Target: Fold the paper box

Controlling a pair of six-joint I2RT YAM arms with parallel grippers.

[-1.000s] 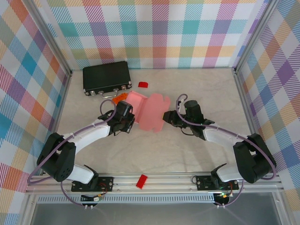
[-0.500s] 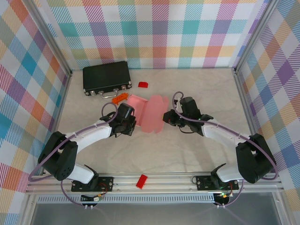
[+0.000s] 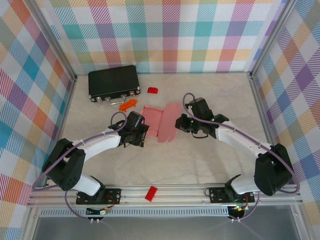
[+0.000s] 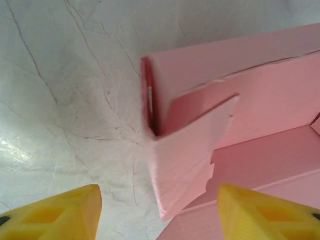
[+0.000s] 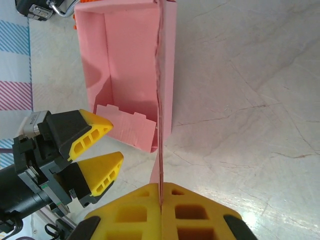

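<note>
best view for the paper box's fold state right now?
Right wrist: the paper box shows its open tray, walls and end flap, with the right gripper clamping a panel edge-on. Top external shows the paper box whole but small; left wrist, one corner flap up close.

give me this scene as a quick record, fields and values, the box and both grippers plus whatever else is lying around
paper box: pale pink, partly folded, walls raised, on the table
right gripper: shut on the box's thin upright panel
left gripper: open, fingers either side of the loose end flap, not clamped
behind box: black case, orange piece, red piece
front rail: second red piece
</note>
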